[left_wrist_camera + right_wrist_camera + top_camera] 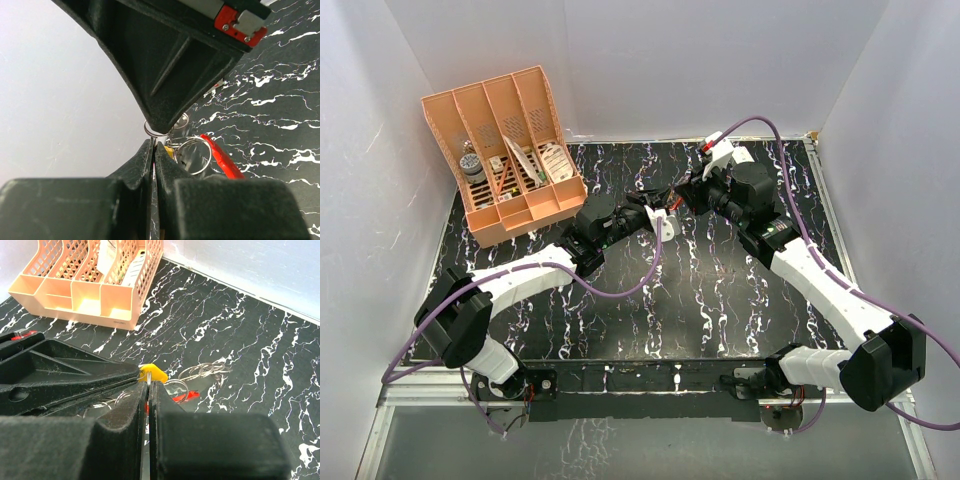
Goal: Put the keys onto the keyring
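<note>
My two grippers meet tip to tip above the back middle of the black marbled table. The left gripper (pixel 153 145) (pixel 665 216) is shut, pinching a small silver split ring (pixel 149 131) at its tip. The right gripper (pixel 149 385) (pixel 677 201) is shut on the same thin ring (pixel 149 376). Right beside the tips is the yellow head of a key (pixel 157 372) (pixel 170 151); its blade is hidden. The red keyring (pixel 223 158) (pixel 185 396) shows just past the fingers, with a larger silver ring (pixel 195 155) beside it. More linked silver rings (pixel 203 371) lie beyond.
An orange slotted desk organiser (pixel 510 150) with several items stands at the back left of the table (pixel 720 300). White walls close in the back and both sides. Purple cables (pixel 620 290) loop over both arms.
</note>
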Motion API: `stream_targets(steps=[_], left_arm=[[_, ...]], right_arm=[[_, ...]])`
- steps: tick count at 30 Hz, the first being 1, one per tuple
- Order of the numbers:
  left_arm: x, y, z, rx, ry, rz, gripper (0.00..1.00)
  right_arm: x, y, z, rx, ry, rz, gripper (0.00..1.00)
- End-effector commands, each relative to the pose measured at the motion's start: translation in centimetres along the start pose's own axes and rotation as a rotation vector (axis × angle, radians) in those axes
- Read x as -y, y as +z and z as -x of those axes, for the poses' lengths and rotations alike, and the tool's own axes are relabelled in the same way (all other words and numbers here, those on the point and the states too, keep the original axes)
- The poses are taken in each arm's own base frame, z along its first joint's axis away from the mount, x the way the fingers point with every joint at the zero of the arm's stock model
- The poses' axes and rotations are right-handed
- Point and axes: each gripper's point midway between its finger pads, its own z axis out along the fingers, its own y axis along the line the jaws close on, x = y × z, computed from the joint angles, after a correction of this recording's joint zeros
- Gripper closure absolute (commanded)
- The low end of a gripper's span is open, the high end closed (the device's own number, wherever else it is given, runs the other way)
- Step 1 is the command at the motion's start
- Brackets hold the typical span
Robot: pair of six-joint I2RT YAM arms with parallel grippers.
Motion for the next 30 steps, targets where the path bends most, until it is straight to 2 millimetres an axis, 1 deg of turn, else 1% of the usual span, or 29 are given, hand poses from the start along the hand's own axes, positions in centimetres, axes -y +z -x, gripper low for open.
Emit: stream_targets(steps=[1, 9, 30], left_arm=[[-1.26, -0.08, 1.34, 0.043, 0.016, 0.021, 1.00], [-0.92, 0.09, 1.12, 0.041, 0.017, 0.012, 1.00], [-0.76, 0.33, 1.01, 0.042, 0.013, 0.008, 1.00]], right_arm=[[-0.74, -0.63, 4.13, 0.132, -0.038, 0.024, 1.00], [-0.84, -0.52, 4.15, 0.132, -0.038, 0.031, 1.00], [-1.19, -0.56, 4.11, 0.135, -0.039, 0.050, 1.00]])
